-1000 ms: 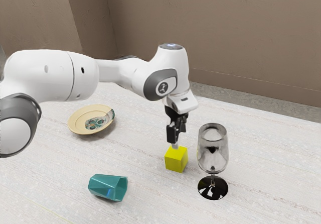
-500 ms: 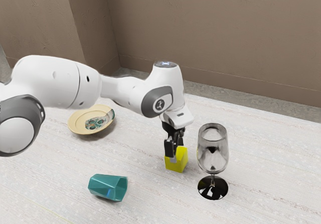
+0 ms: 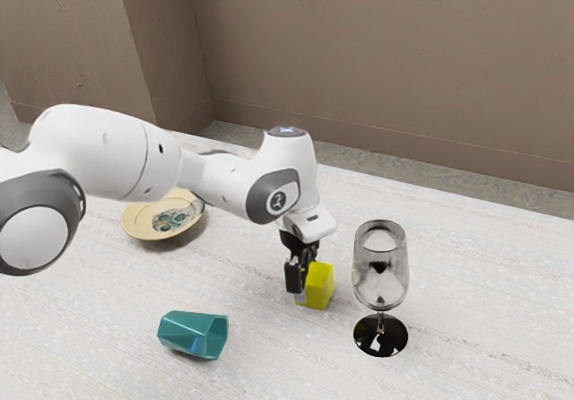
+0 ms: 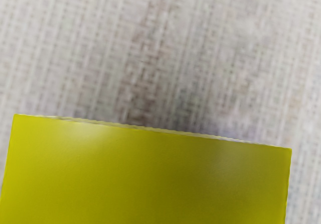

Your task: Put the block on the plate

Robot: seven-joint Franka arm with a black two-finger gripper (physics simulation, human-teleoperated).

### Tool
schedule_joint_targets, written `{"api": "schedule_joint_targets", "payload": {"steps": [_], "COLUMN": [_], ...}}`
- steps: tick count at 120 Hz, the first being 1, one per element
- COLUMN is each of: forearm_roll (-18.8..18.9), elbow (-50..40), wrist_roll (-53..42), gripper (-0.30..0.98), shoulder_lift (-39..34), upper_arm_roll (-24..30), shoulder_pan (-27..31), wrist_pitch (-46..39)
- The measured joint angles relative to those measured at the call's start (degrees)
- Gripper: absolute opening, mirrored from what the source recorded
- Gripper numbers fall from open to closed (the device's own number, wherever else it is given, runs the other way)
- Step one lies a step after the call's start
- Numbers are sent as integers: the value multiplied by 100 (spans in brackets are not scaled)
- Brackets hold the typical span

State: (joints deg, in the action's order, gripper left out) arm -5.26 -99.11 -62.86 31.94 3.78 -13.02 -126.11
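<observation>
One teal faceted cup (image 3: 193, 333) lies on its side; beyond, a transparent stemmed glass (image 3: 380, 270) stands upright. The white arm (image 3: 285, 171) bends down, black gripper (image 3: 307, 289) at the yellow cube block (image 3: 319, 285) on the table (image 3: 260, 351), grip unclear. Farther: round cream plate (image 3: 133, 221).

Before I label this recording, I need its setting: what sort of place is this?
Probably a plain indoor room, simulated, set up for tabletop robot work: bare brown walls, a pale table, and a white robot arm over a few household items.
</observation>
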Motion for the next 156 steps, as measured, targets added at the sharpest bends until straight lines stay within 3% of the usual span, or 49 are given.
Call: {"api": "schedule_joint_targets", "payload": {"steps": [10, 27, 55, 88, 120, 156], "forearm_roll": [4, 33, 49, 75, -8, -539], "elbow": [3, 3, -5, 36, 63, 68], "wrist_roll": [25, 107, 246, 389, 355, -40], "gripper": [68, 47, 41, 36, 36, 37], "shoulder_lift": [30, 35, -18, -618, -898, -943], "upper_arm_roll": [0, 0, 0, -93, -921, -2174], "shoulder_pan": [-8, -23, -25, 181, 528, 624], "wrist_pitch": [-21, -47, -91, -5, 347, 698]}}
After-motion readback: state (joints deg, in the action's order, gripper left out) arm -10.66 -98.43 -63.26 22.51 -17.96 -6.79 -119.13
